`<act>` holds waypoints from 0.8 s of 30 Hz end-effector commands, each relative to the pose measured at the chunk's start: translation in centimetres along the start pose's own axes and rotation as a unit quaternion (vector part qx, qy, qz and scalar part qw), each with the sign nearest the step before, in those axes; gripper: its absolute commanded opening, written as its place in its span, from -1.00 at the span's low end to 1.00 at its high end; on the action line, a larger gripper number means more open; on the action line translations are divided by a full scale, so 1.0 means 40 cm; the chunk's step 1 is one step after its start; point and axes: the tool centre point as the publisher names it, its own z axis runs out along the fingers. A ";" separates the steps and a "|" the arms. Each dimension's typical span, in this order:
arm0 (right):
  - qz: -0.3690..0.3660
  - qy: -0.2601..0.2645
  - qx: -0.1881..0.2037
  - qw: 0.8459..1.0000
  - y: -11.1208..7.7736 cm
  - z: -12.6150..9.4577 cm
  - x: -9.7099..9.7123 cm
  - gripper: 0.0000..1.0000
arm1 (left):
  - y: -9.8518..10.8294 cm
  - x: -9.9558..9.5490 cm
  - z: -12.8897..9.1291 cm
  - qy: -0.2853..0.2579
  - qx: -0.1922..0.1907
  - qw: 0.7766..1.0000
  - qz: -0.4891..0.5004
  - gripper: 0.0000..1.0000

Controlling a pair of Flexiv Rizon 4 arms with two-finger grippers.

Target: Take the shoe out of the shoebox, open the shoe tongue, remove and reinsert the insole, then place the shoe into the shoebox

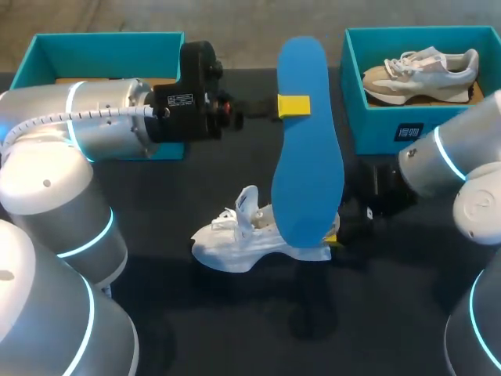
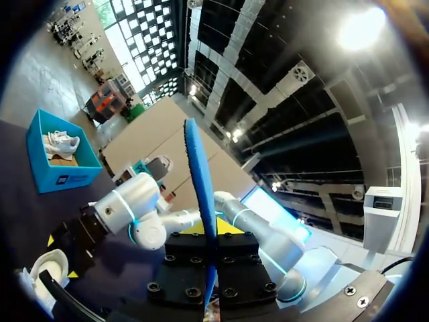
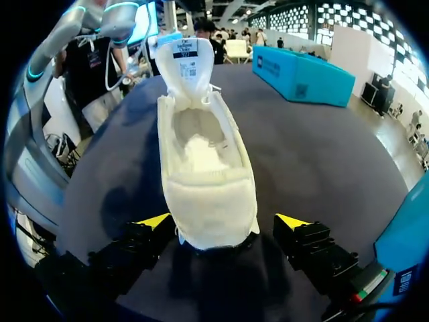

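1. You have two hands. Your left hand (image 1: 291, 105) is pressed together on the one insole (image 1: 307, 157). It is a flat, smooth, foot-shaped blue sheet, held on end above the desk (image 1: 391, 313).
2. Your right hand (image 3: 222, 221) is spread, its yellow tips on either side of the heel of the white shoe (image 3: 204, 161). One tip stands clearly apart from the heel.
3. There are two shoes. The white one lies on the dark, matte desk, just under the insole's lower end and pointing away from your right hand. It has a chunky sole, loose laces, a raised tongue and a pale, fuzzy inside.
4. There are two teal, open-topped, rectangular boxes. One shoebox (image 1: 47, 59) is behind your left arm. The second shoebox (image 1: 391, 125) is beyond your right hand and holds the beige shoe (image 1: 423, 72).
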 end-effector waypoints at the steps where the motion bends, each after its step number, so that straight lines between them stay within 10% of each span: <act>1: -0.003 -0.009 0.092 0.996 0.030 -0.025 0.013 1.00 | -0.002 -0.003 0.008 0.000 0.000 1.000 0.000 -1.00; 24: -0.015 -0.033 0.192 0.981 0.105 -0.094 0.035 1.00 | -0.002 -0.003 0.008 0.000 0.000 1.000 0.000 -1.00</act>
